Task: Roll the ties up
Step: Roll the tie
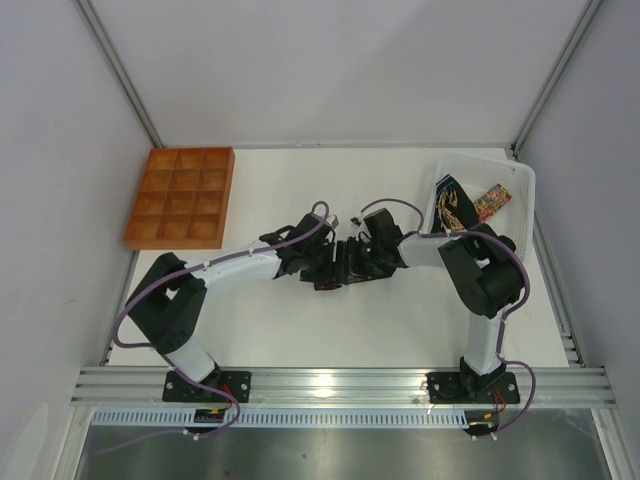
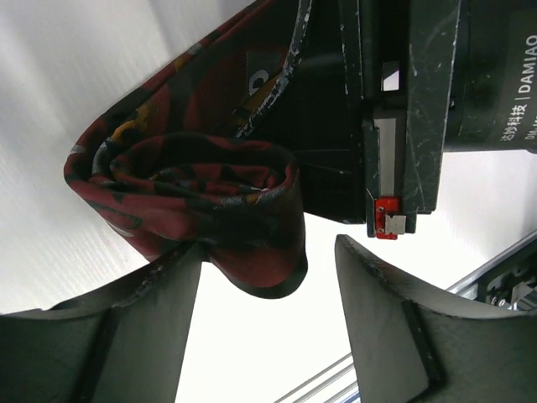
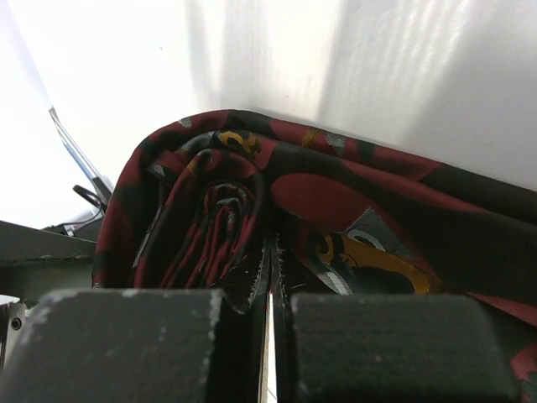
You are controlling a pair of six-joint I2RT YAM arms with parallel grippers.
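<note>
Gripping anything, Sam, that right gripper point(image 3: 270, 281)?

Yes, Lena. Its jaws are almost together, only a sliver of light between them, and the maroon tie point(image 3: 336, 197) is nipped there just beside its coil.

And the left gripper point(image 2: 268, 250)?

Spread wide, clamping nothing. The rolled end sits in the gap, resting against one of its fingers point(image 2: 143, 327). The other finger stands clear of the cloth.

How will that fabric behave, do you reckon?

Light, soft and slick, I'd judge. A coil like that wants to spring loose or telescope sideways the moment pressure eases. I'd take it across the full width of the roll, squeezing both sides, rather than by one edge or the loose tail.

Where's the loose tail?

A band of it climbs from the coil toward the right gripper. How much is left unrolled I can't tell from these views.

And where does the whole business sit?

Middle of the table point(image 1: 300, 330), with both arms meeting over it. Well apart, at the far right, a white basket point(image 1: 515, 175) holds other ties point(image 1: 455, 208), patterned and lying loose as far as I can make out. At the far left lies an orange tray point(image 1: 180, 197) divided into compartments.
</note>
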